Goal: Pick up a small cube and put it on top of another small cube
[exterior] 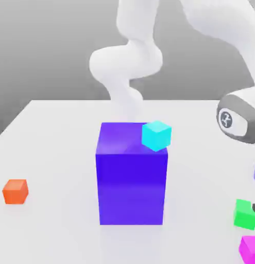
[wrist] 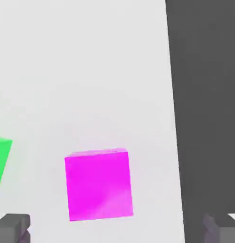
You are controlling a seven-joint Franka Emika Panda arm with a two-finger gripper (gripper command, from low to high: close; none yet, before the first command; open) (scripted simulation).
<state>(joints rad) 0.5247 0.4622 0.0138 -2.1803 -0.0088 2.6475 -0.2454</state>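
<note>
The small magenta cube rests on the white table, close to the table's edge. In the exterior view the magenta cube sits at the bottom right corner, and the small green cube lies just behind it. My gripper hovers over the magenta cube and is open. Its dark fingertips stand wide apart, one on each side, with nothing between them. The green cube shows partly beside the magenta one in the hand view.
A big blue-purple block stands mid-table with a cyan cube at its top right corner. An orange cube lies at the exterior view's left. The white arm reaches down along the right side. The table's edge runs close by the magenta cube.
</note>
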